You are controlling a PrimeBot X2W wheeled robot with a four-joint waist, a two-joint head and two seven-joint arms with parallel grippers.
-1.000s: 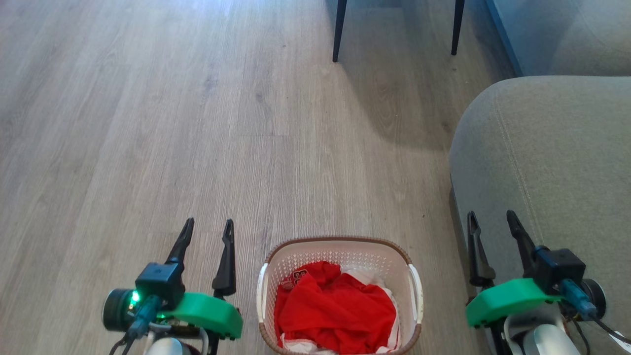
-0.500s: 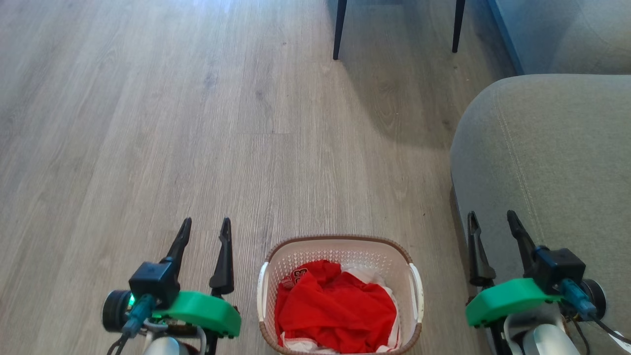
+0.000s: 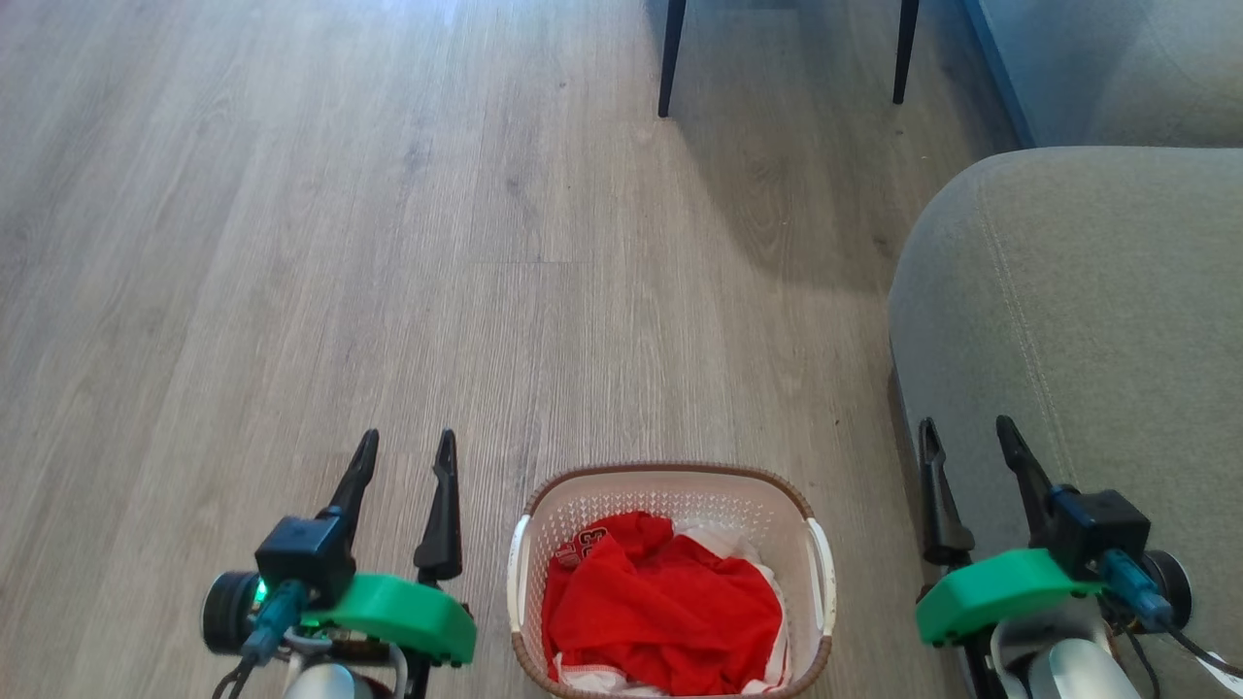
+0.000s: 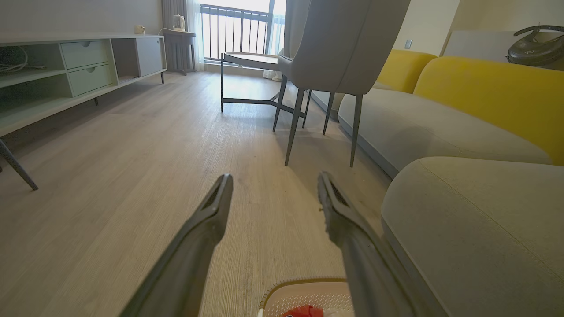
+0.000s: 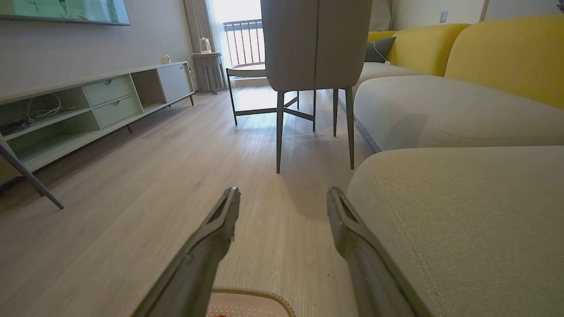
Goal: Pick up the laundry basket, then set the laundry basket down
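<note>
Laundry basket [image 3: 670, 471] sits on the floor [image 3: 388, 243], bottom centre of the head view. It is between the left gripper [image 3: 408, 439] and right gripper [image 3: 965, 424] and touches neither. Left jaws stand apart w/ nothing between them; right jaws the same. Both pairs of dark tapered fingers point fwd.

Head view, from above, gives the basket's full shape:
- a rounded rectangle w/ pinkish-beige plastic walls pierced by rows of small holes
- a brown woven-look rim and a white handle on each side
- inside, crumpled red clothes [image 3: 670, 612] w/ white fabric at the edges, plus a printed patch too small to read

The right gripper lies over the edge of a grey sofa cushion [image 3: 1088, 320], matte fabric w/ a stitched seam. The basket is near that cushion but apart from it.

Wrist views look level across the room & catch the basket's far rim at their bottom edge, by the fingers. They also give more of the room. The head view has two thin dark chair legs [image 3: 667, 58], while the wrist views have the chair [image 4: 343, 44] itself, a grey upholstered shell on slim metal legs. Also there:
- yellow sofa backs [image 4: 493, 92] behind the grey seats
- a long pale low cabinet [image 4: 66, 75] w/ drawers & open shelves along the wall
- a balcony railing [image 4: 238, 31] at the far end

The floor is grey-brown wood-grain planks, matte.
</note>
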